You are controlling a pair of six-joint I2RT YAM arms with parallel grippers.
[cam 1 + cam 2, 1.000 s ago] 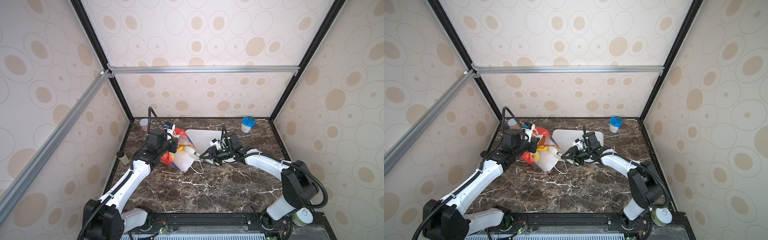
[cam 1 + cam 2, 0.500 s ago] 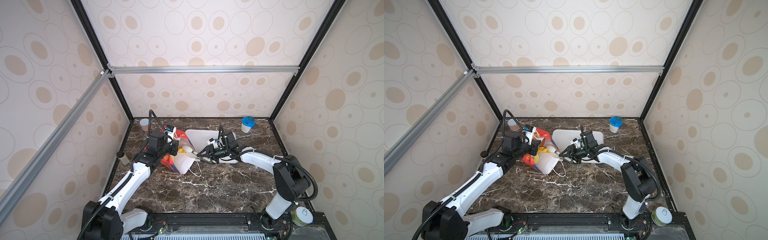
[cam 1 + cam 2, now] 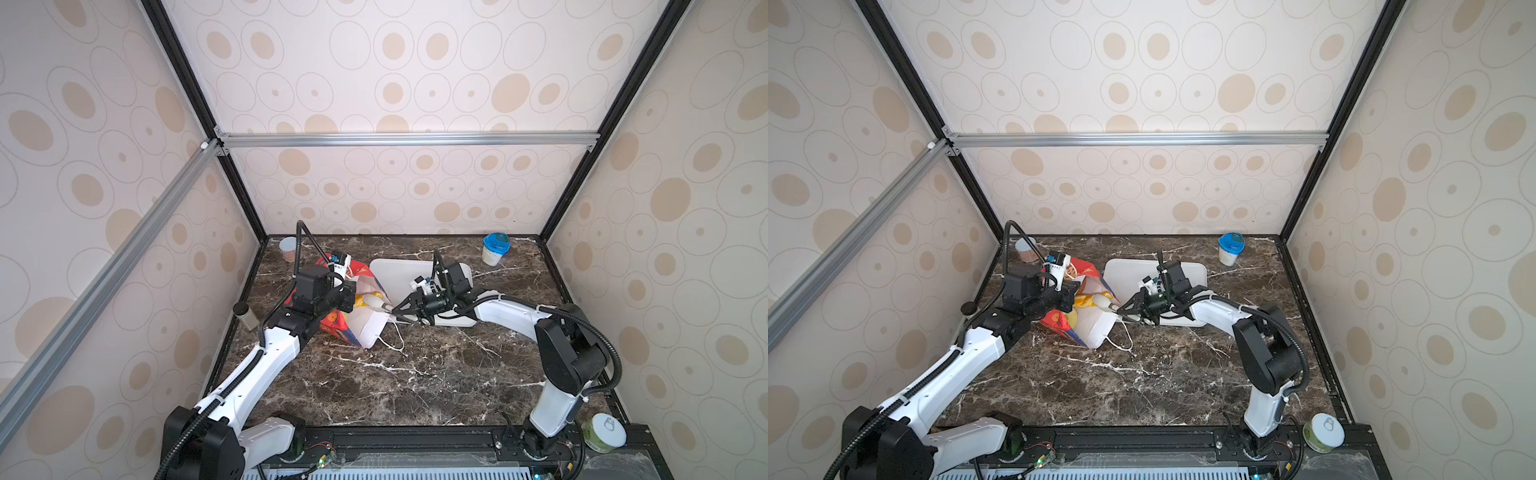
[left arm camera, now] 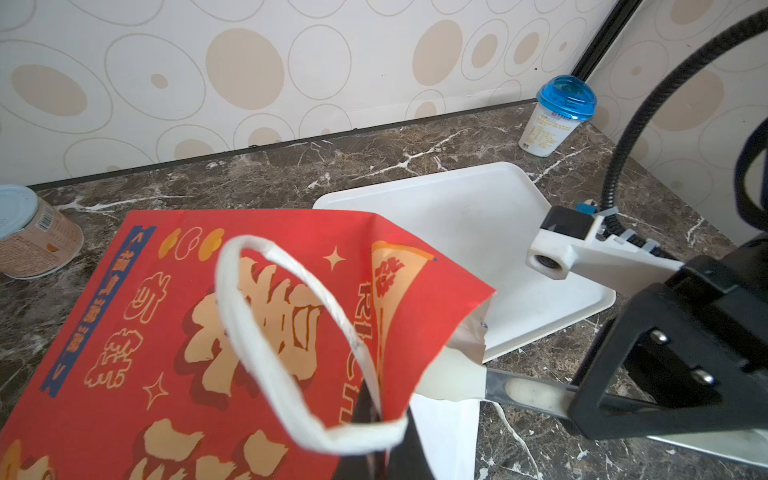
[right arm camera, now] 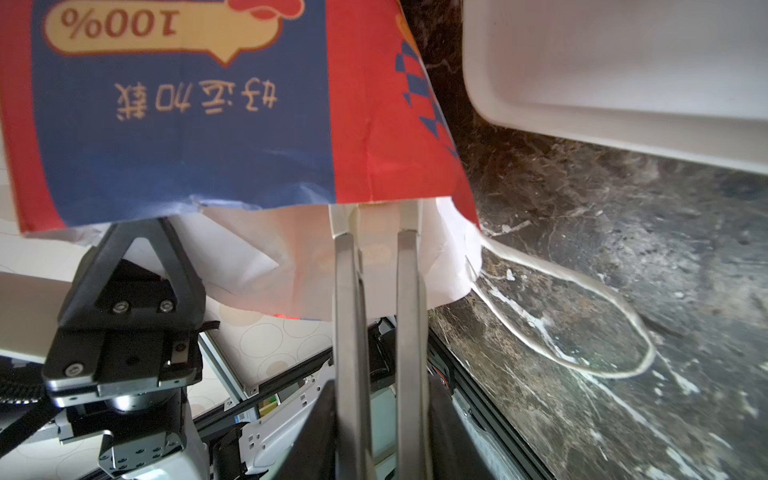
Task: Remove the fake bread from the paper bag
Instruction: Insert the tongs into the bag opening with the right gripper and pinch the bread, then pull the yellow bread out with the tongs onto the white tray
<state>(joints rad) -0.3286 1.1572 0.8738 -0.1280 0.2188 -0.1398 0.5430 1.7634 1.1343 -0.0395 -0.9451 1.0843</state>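
A can [image 3: 288,248] stands by the back wall, behind the left gripper [image 3: 348,296] and to its outer side. The left gripper is pressed together on the upper rim of the paper bag [image 3: 368,328]. The bag lies on its side on the dark marble table [image 3: 415,382], with its mouth held up and turned toward the right gripper [image 3: 390,310].

In the left wrist view, one white string handle [image 4: 357,440] loops up just in front of the pinching finger, over the bag's red face with its gold characters. Yellow bread [image 3: 362,300] shows inside the bag's mouth. It sits between the two grippers, just beside the left gripper's fingertips and directly ahead of the right gripper.

The right gripper holds a pair of tongs whose arms run side by side with a narrow gap, and their tips reach under the bag's red and blue rim. The paper hides the tips, so I cannot tell whether they pinch a piece of bread. The second string handle [image 5: 519,255] lies slack on the table just beside the tongs.

A white tray [image 3: 399,270] sits under and behind the right gripper's wrist, near the bag. Farther behind the right gripper, toward its outer side, a cup [image 3: 494,249] with a blue lid stands near the back wall.
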